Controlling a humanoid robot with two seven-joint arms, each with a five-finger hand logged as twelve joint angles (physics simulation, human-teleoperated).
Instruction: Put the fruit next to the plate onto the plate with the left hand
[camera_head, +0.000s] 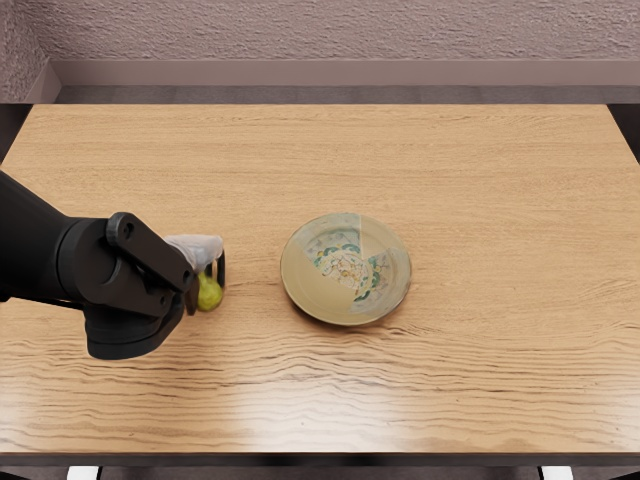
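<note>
The small round yellow-green fruit (209, 293) sits low at the left of the frame, a little way left of the plate and not on it yet. The black left hand (198, 264) is on top of it. Its black fingers (196, 246) are curled close around the fruit, one at each side, and they look like they are holding it. I cannot tell if the fruit is still touching the worktop. The right arm is not in the frame.

What could go wrong? The fruit is round and small, so it may slip out if the hold is weak. Then it could roll away across the flat top, since nothing is there to stop it. The big dark arm hides part of the fruit, so it is hard to see how well it is held. If the hand moves to the right too low, the fruit or the fingers may bump the edge of the round tan plate with green and white painted patterns (288, 270) and push it. If the hand lets go too high, the fruit may bounce off the shallow plate.

The light brown wooden worktop (450, 170) fills most of the frame. Its grain runs from side to side, and only the plate and the fruit lie on it. Behind it, along the top of the frame, is a rough grey-purple wall (350, 25) with a smooth pale strip (350, 72) at its foot.
</note>
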